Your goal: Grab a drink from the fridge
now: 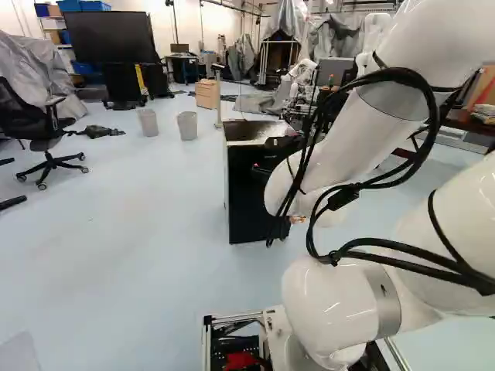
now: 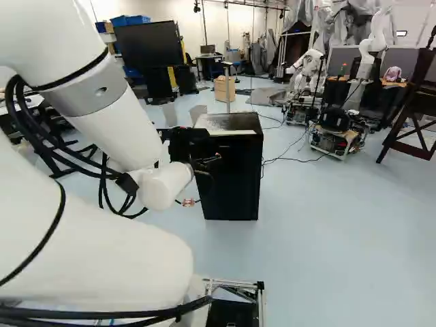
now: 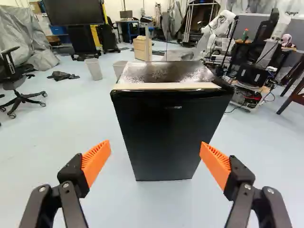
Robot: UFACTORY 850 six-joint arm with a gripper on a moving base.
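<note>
In the right base view my gripper (image 2: 208,162) reaches out before the black fridge (image 2: 235,180), partly lost against its dark front. The wrist view shows the gripper (image 3: 156,149) open, its two orange pads wide apart with nothing held between them. Ahead of the fingers stands the upright fridge (image 3: 166,135), its front door closed and its inside hidden. Its top is shiny and speckled, with a pale strip along the front edge. The left base view has the fridge (image 1: 246,205) partly behind my arm.
Beyond the fridge are two bins (image 1: 187,125), a wooden cabinet (image 1: 207,93) and a large screen (image 1: 112,36). An office chair (image 1: 48,135) stands at the left of the left base view. Another robot (image 2: 310,65) and a wheeled equipment cart (image 2: 337,133) are right of the fridge.
</note>
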